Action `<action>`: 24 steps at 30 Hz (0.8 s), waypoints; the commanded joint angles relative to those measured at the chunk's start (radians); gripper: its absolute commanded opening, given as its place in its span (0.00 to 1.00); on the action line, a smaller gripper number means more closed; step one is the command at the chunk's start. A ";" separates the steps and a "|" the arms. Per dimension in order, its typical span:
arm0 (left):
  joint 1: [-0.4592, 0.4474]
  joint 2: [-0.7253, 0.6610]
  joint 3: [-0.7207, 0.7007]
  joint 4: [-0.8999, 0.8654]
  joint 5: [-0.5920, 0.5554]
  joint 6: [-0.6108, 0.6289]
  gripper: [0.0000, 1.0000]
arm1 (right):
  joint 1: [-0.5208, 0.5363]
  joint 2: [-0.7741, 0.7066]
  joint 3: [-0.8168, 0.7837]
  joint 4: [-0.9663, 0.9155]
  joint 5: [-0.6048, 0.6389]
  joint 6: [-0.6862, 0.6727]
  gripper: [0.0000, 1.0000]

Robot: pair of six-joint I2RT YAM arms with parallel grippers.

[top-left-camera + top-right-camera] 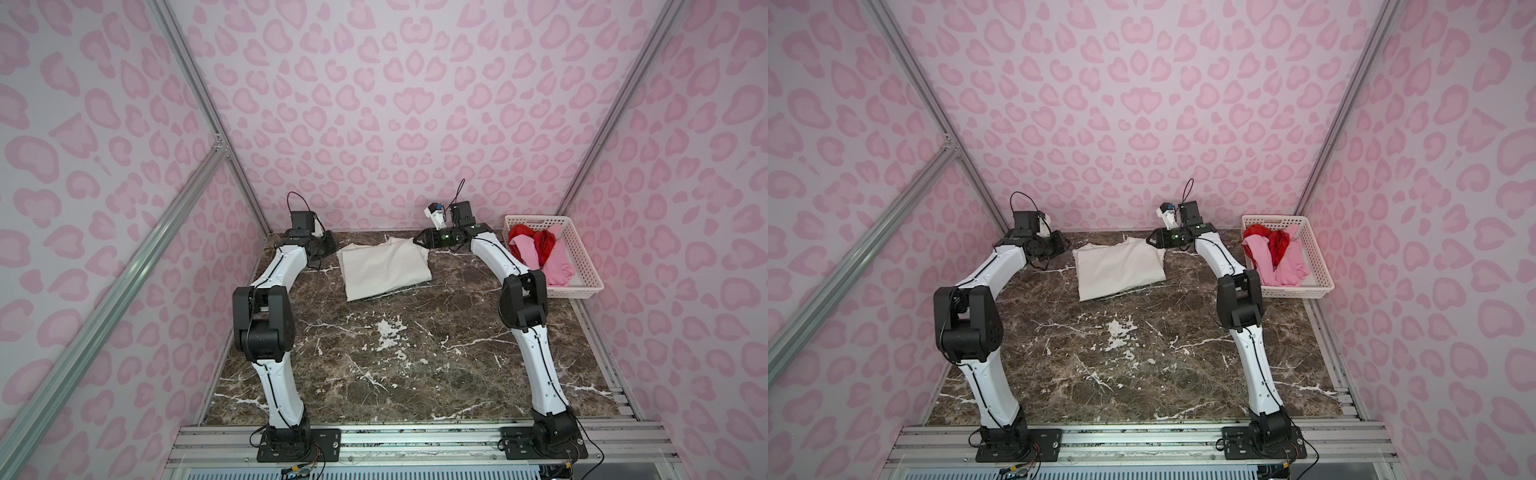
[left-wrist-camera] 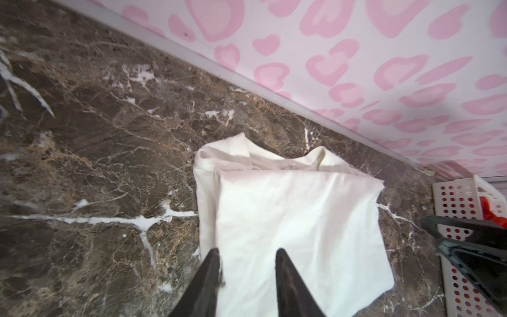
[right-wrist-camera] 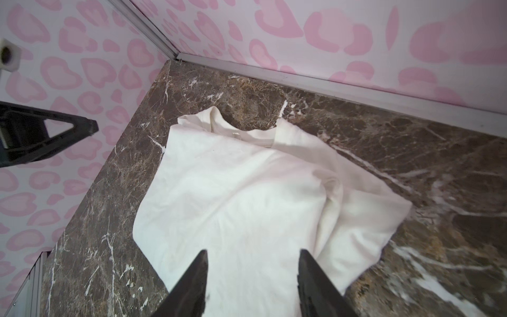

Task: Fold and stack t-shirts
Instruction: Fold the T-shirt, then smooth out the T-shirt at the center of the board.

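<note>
- A dark marbled table (image 1: 395,365) seen from above, with two white robot arms reaching toward its far edge.
- The off-white t-shirt (image 1: 382,266) lies at about 12 o'clock on the table. It is folded into a rough rectangle, plain side up, with its collar toward the far wall. No print shows.
- The left hand (image 2: 247,251) is at the shirt's 10 o'clock corner. Its two dark fingers stand partly apart above the cloth and grip nothing.
- The right hand (image 3: 253,251) is at the shirt's 1 o'clock corner. Its fingers are spread wider and also hold nothing.
- A white perforated basket (image 1: 575,293) sits at about 2 o'clock on the table. In it, a pink t-shirt (image 1: 557,270) and a red t-shirt (image 1: 540,241) are bunched loosely together, unfolded.
- Handling, as a judgement: the shirt looks light, limp and thin. It should sag and lose its fold if lifted from one point. It is not fragile and not notably slippery on the fingers.
- Where to grip, as a judgement: pinch all stacked layers at an edge or corner, one hand on each side. A pinch that goes too shallow may catch only the top layer.
- The right-side fold looks puffed and uneven in the right wrist view, so it may need smoothing.
</note>
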 commanded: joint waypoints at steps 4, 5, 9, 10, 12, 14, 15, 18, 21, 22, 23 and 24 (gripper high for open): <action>-0.030 -0.128 -0.178 0.117 0.086 -0.047 0.34 | 0.024 -0.140 -0.244 0.168 -0.020 0.026 0.53; -0.043 -0.140 -0.203 0.126 0.100 -0.054 0.34 | 0.032 -0.166 -0.298 0.196 -0.018 0.034 0.53; -0.126 -0.145 -0.283 0.177 0.118 -0.063 0.35 | 0.066 -0.225 -0.447 0.298 -0.031 0.055 0.53; -0.143 -0.132 -0.296 0.202 0.126 -0.070 0.35 | 0.072 -0.212 -0.439 0.293 -0.042 0.057 0.53; -0.162 -0.098 -0.318 0.261 0.159 -0.101 0.35 | 0.081 -0.167 -0.400 0.269 -0.054 0.061 0.53; -0.174 -0.056 -0.325 0.295 0.176 -0.123 0.35 | 0.086 -0.114 -0.354 0.245 -0.055 0.065 0.53; -0.180 -0.029 -0.322 0.300 0.172 -0.126 0.35 | 0.088 -0.080 -0.313 0.211 -0.044 0.068 0.53; -0.182 0.037 -0.312 0.298 0.158 -0.126 0.35 | 0.087 -0.022 -0.253 0.132 0.020 0.065 0.50; -0.180 0.082 -0.301 0.282 0.111 -0.121 0.35 | 0.086 -0.033 -0.296 0.107 0.109 0.084 0.50; -0.179 0.100 -0.293 0.267 0.089 -0.124 0.35 | 0.085 -0.041 -0.311 0.088 0.148 0.097 0.50; -0.178 0.112 -0.285 0.253 0.073 -0.125 0.35 | 0.083 -0.048 -0.326 0.072 0.180 0.104 0.50; -0.176 0.127 -0.273 0.232 0.052 -0.127 0.35 | 0.084 -0.061 -0.348 0.052 0.213 0.111 0.50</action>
